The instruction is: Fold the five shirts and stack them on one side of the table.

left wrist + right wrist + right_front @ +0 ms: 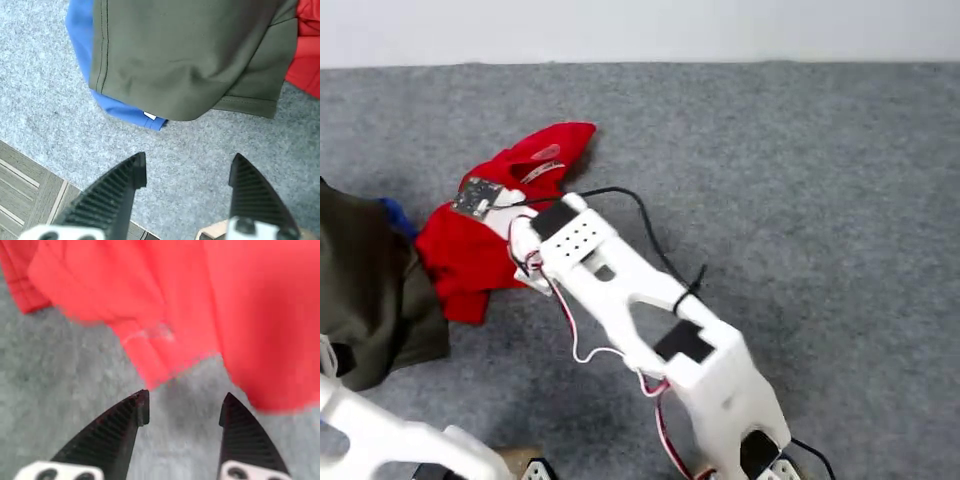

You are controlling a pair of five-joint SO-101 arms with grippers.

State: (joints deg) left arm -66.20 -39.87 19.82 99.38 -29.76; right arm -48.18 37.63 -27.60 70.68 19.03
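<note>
Presently: red shirt (460,262), crumpled, lies just ahead of right gripper (185,407), jaws apart, empty; left gripper (187,170), also apart, sits farther, by olive shirt (185,55).

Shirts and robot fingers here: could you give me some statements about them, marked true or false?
1. The red shirt is neatly folded. False: it lies crumpled.
2. The olive shirt lies on a blue shirt. True.
3. The right fingers are open. True.
4. The left fingers grip the olive shirt. False: they are open and hold nothing.
</note>
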